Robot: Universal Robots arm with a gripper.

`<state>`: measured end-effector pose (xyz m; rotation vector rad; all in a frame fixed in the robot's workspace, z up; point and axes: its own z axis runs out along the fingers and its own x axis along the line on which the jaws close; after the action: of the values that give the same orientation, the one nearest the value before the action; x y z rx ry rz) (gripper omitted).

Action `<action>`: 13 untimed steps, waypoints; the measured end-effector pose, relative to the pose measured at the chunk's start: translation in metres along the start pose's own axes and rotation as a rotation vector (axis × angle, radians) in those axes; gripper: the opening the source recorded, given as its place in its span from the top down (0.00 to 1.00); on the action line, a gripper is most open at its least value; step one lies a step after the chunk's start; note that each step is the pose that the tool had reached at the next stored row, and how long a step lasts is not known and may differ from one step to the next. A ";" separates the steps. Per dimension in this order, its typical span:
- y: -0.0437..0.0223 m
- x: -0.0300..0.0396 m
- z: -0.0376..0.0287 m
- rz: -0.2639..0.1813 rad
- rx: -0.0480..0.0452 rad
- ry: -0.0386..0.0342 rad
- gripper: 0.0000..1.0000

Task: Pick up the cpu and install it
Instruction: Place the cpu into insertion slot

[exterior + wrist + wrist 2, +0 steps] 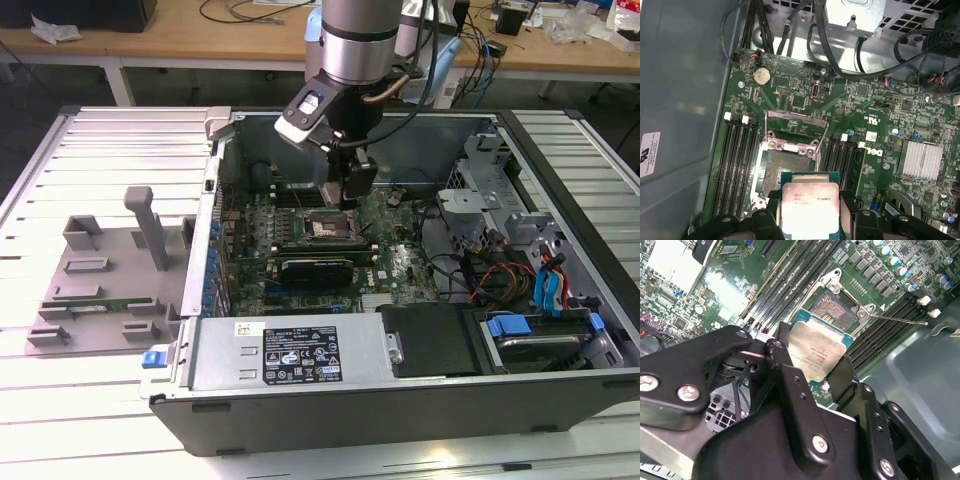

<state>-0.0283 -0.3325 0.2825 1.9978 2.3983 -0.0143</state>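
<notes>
Clenched on opposite edges of the cpu [820, 347], the jaws of the gripper [812, 359] are holding it flat over the open socket [785, 167] of the green motherboard [865, 100] inside the computer case [400, 415]

Overall light: it was bright and even in the exterior view, and it fell from above.
Glare: the front of the slatted desk [110, 400] was washed almost white; the metal top of the cpu [810, 210] shone pale in the first wrist view; the heat sink [921, 159] was burnt to white.
Shadows: the inside of the computer case [300, 240] was darker than the desk around it.
Contrast: the end effector [812, 360] was a black mass in the second wrist view, with small highlights on its screws.
</notes>
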 end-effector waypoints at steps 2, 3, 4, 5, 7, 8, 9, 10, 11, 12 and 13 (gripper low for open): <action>0.0000 0.0000 0.0000 0.007 0.0002 0.0000 0.45; 0.0000 0.0000 0.0000 0.014 0.0003 -0.0001 0.45; 0.0000 0.0000 0.0000 0.020 0.0005 -0.0001 0.45; 0.0000 0.0000 0.0000 0.024 0.0005 -0.0001 0.45; 0.0000 0.0000 0.0000 0.035 0.0008 -0.0002 0.45; 0.0000 0.0000 0.0000 0.041 0.0009 -0.0003 0.45; 0.0000 0.0000 0.0000 0.047 0.0010 -0.0003 0.45; 0.0000 0.0000 0.0000 0.057 0.0013 -0.0004 0.45; 0.0000 0.0000 0.0000 0.062 0.0013 -0.0004 0.45; 0.0000 0.0000 0.0000 0.067 0.0015 -0.0004 0.45; 0.0000 0.0000 0.0000 0.071 0.0016 -0.0004 0.45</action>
<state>-0.0283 -0.3325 0.2825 2.0819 2.3261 -0.0155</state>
